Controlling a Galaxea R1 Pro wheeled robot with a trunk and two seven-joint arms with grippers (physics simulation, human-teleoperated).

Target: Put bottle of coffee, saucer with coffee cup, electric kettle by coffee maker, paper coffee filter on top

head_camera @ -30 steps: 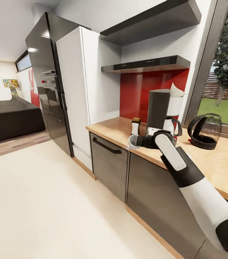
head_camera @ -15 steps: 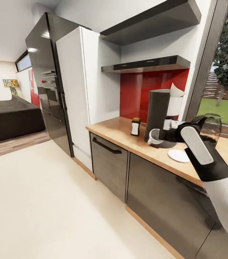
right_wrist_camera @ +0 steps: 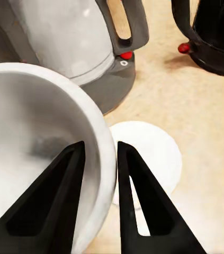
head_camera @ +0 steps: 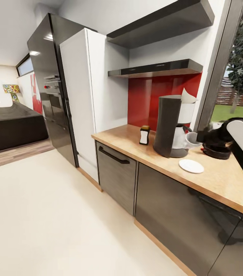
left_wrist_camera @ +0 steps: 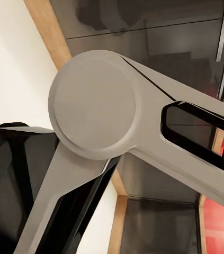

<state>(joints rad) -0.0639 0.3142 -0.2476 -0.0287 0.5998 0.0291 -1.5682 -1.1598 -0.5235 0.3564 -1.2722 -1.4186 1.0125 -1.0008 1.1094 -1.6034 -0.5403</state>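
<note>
Cup pinched by the rim, carried in above the saucer

Right pincer (right_wrist_camera: 98,198) clamped across the wall of the coffee cup (right_wrist_camera: 37,143), one finger inside the bowl, one outside: a rim grip that leaves the base free for setting down. Just below and beyond the pincer, the saucer (right_wrist_camera: 149,159) lying bare on the speckled light-wood countertop (head_camera: 217,180), ready as the landing spot by the look of it. Coffee maker (head_camera: 171,126) close beside the pincer, paper coffee filter (head_camera: 188,96) up on top; bottle of coffee (head_camera: 144,135) on its far side; electric kettle (right_wrist_camera: 212,32) past the saucer. Left pincer: cannot tell. Red splashback under the black kitchen shelf (head_camera: 155,70), grey cabinet fronts, pale floor, window alongside.
</note>
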